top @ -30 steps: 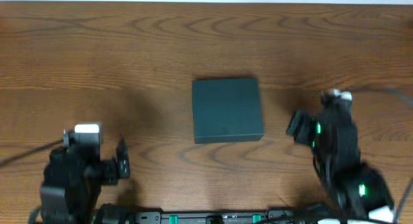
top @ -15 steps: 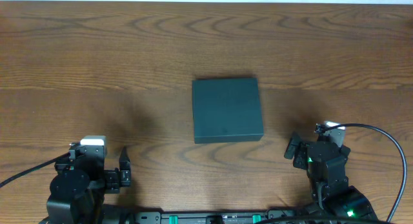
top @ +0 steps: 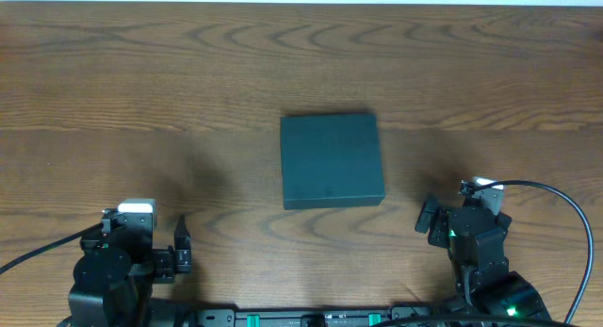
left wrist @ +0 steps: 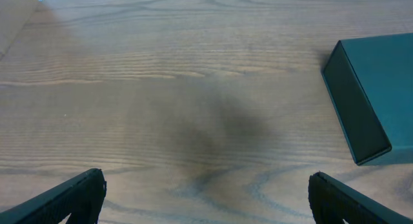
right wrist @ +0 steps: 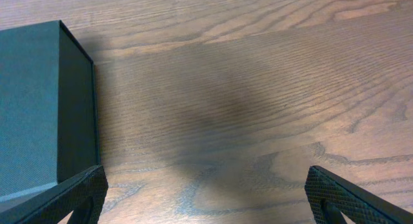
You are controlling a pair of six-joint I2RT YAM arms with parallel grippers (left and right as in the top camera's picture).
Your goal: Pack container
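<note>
The right gripper (top: 464, 216) now sits close to the near edge of the tabletop, toward its right end. A second ago it was farther up the tabletop, level with the right side of the container (top: 332, 160) and blurred with motion; now it is sharp and lies nearer than the container's near edge. Its cable now arcs clear on the right side. The left gripper (top: 141, 228) is also a little nearer the near edge than a second ago, toward the left end. Over the last half second neither arm shifts.
</note>
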